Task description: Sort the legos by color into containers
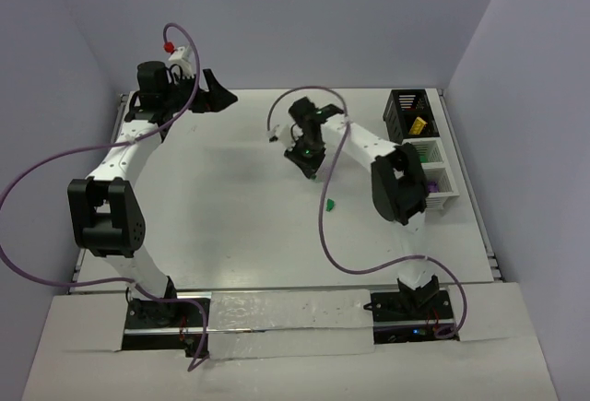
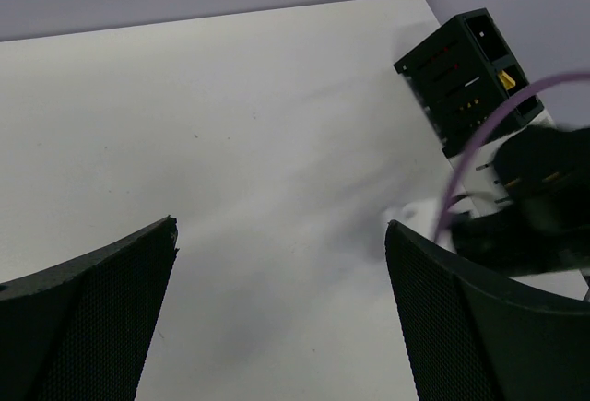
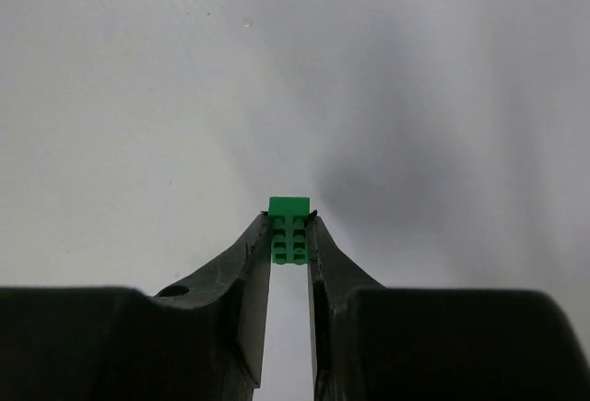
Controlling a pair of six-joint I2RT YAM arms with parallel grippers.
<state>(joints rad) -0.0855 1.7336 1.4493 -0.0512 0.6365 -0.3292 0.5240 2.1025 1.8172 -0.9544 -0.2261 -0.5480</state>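
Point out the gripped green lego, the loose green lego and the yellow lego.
gripped green lego (image 3: 288,240): right wrist view, studded face.
loose green lego (image 1: 330,204): top external view, centre.
yellow lego (image 1: 418,125): top external view, centre.

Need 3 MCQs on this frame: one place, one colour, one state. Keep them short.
1. Where is the loose green lego?
A in a white compartment; B atop the right arm; C on the table

2. What colour is the piece in the black slatted section?
A yellow; B red; C purple

3. What is the right pincer doing?
A wide open; B shut on a second green lego; C shut on nothing

Key:
1 C: the top view shows it lying on bare tabletop.
2 A: it shows bright yellow against the black walls.
3 B: the wrist view shows it clamped.
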